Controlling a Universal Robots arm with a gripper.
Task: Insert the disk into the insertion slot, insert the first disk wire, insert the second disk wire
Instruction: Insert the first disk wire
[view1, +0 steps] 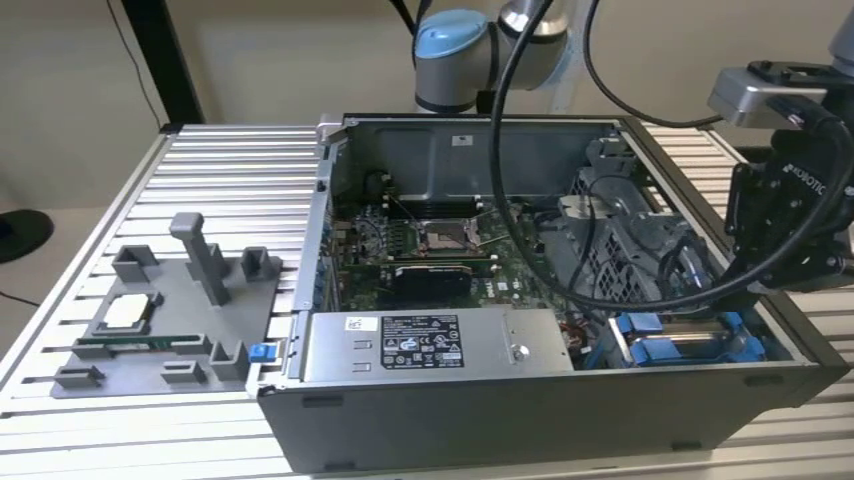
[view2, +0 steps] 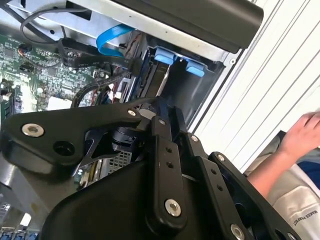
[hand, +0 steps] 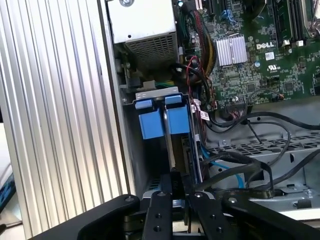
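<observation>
Your gripper (hand: 173, 176) is shut and empty near the exposed edge of the disk (hand: 169, 142), which stands edge-on in the slot (hand: 150, 162) at the case (view1: 534, 430) corner. It is likely stiff, dense and shock-sensitive: hold its blue frame (hand: 152, 125), not the flat faces.

I see a grey labelled power-supply box (view1: 441, 345) beside a green circuit board (view1: 427, 250). A grey plastic rack (view1: 187, 330) tops the ribbed table (view1: 227, 170).
</observation>
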